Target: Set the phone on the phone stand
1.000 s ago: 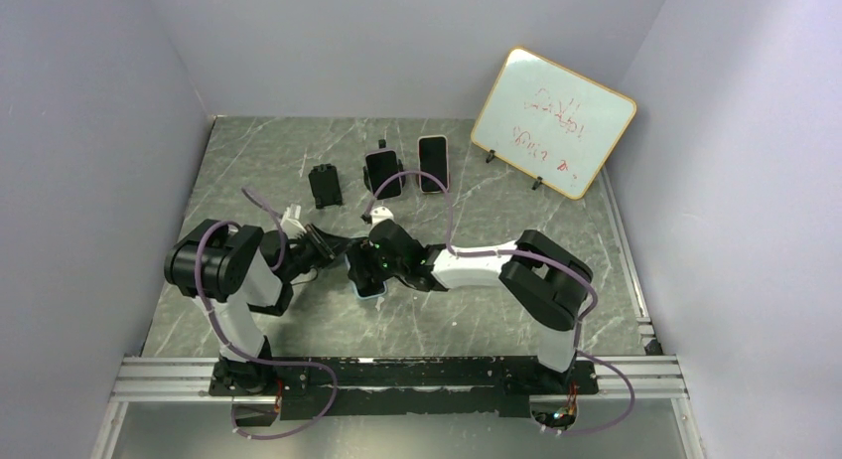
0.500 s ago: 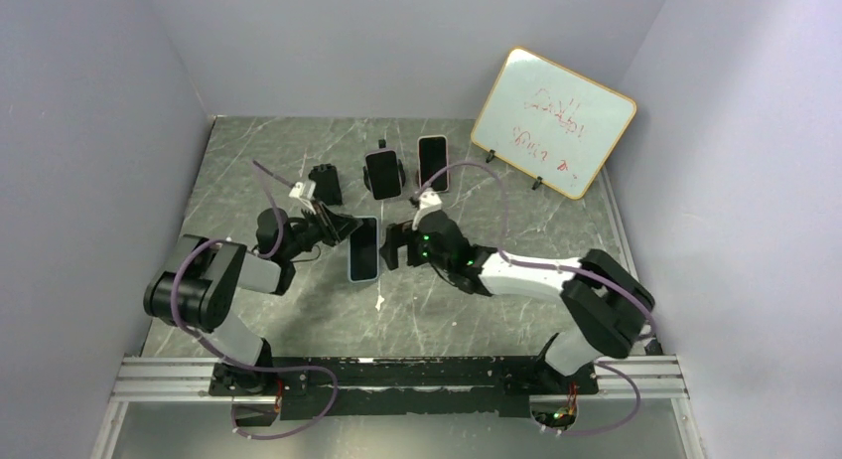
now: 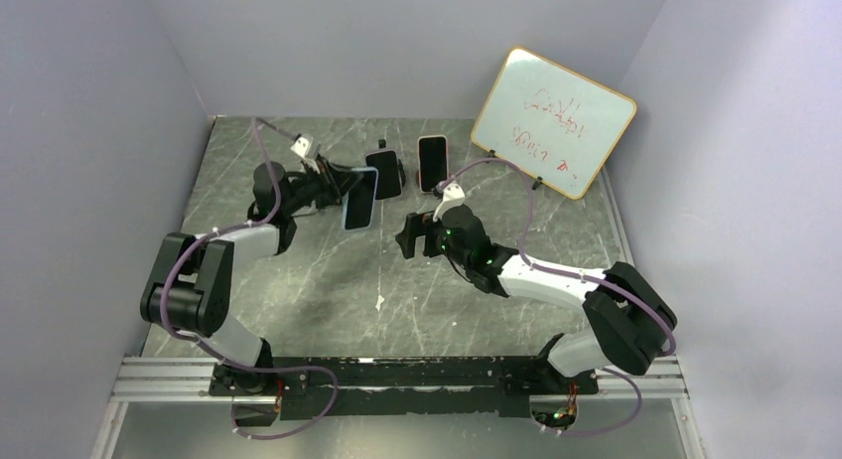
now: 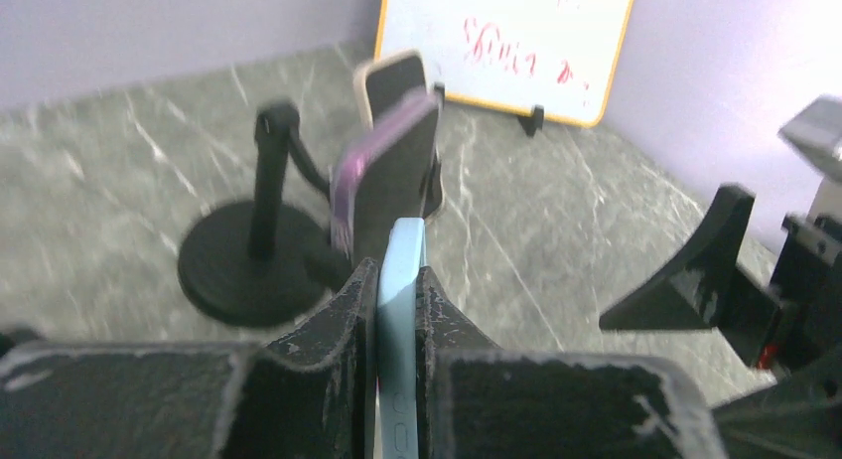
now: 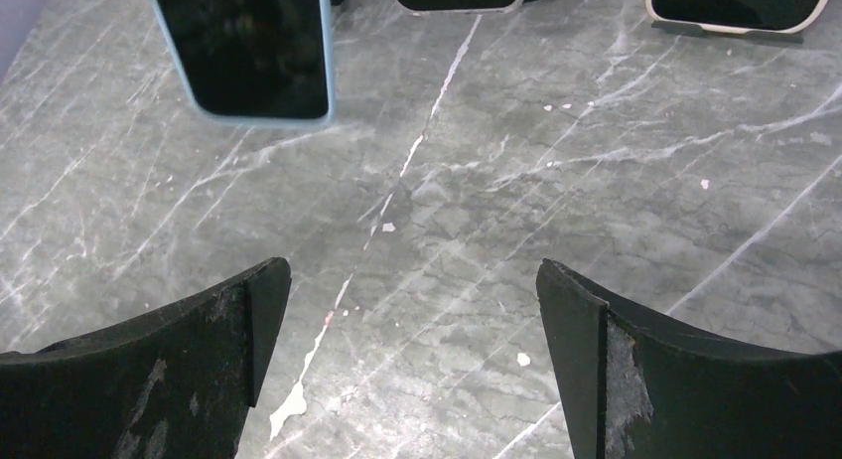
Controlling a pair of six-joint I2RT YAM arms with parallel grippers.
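2 stands (image 4: pixel 248 270) hold phones (image 3: pixel 432 163) | L claw (image 4: pixel 397 275) grips blue phone (image 3: pixel 359 199) | R claw (image 5: pixel 412 290) spread, empty

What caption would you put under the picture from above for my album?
Left tool holds a blue phone next to a docked phone; right tool hangs open.

Soft, even light leaves faint shadows on the bench (image 3: pixel 328 280); past my left hand (image 4: pixel 397 272) everything blurs, the whiteboard (image 4: pixel 496 42) washed bright.
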